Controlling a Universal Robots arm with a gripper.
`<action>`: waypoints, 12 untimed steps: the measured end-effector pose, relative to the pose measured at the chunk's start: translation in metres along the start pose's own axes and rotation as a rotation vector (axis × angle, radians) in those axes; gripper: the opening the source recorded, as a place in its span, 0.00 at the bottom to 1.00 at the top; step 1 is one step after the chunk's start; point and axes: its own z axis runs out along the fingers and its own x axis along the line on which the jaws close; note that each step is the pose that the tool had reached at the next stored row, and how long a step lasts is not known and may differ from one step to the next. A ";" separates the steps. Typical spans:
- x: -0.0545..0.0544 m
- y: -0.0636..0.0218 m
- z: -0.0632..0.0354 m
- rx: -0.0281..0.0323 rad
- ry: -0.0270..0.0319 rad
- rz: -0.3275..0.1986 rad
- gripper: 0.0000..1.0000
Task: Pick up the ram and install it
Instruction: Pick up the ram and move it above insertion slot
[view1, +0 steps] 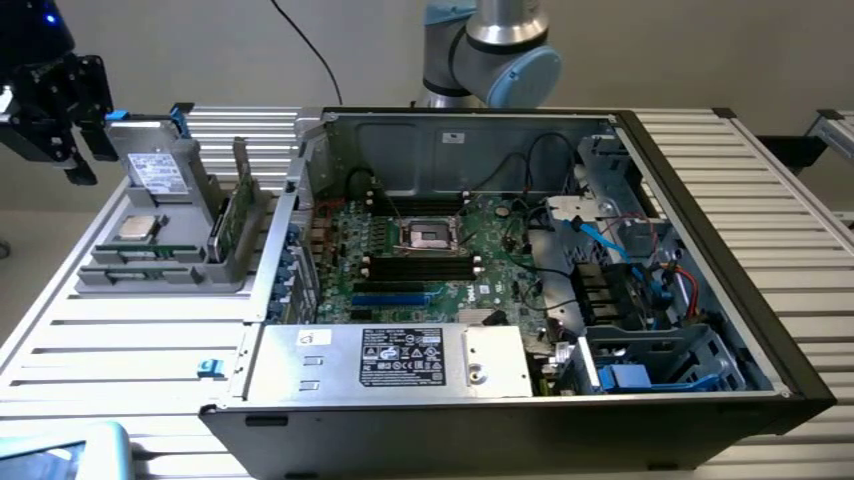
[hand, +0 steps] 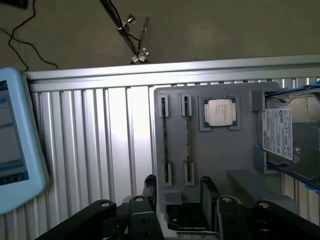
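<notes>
The ram (view1: 230, 226), a thin green stick, is seen standing on its long edge in a slot of the grey holder (view1: 144, 276), on the holder's side nearest the pale blue tablet. The gripper (view1: 86, 160) is held off the holder's opposite side, beside the grey drive (view1: 160, 170). Its fingers (hand: 150, 186) are spread wide with nothing gripped, and bare slatted table (view1: 120, 340) is left around the holder's edges.

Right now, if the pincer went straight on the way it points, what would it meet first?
Most likely the grey holder, near its two narrow slots: that end lies between the fingers of the open pincer. Depth is unclear.
</notes>
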 end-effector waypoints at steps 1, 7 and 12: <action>0.000 0.0000 0.0018 0.0000 0.0006 0.000 0.49; 0.000 0.0048 0.0119 0.0062 0.0021 -0.001 0.49; 0.000 0.0053 0.0210 0.0064 0.0023 -0.001 0.49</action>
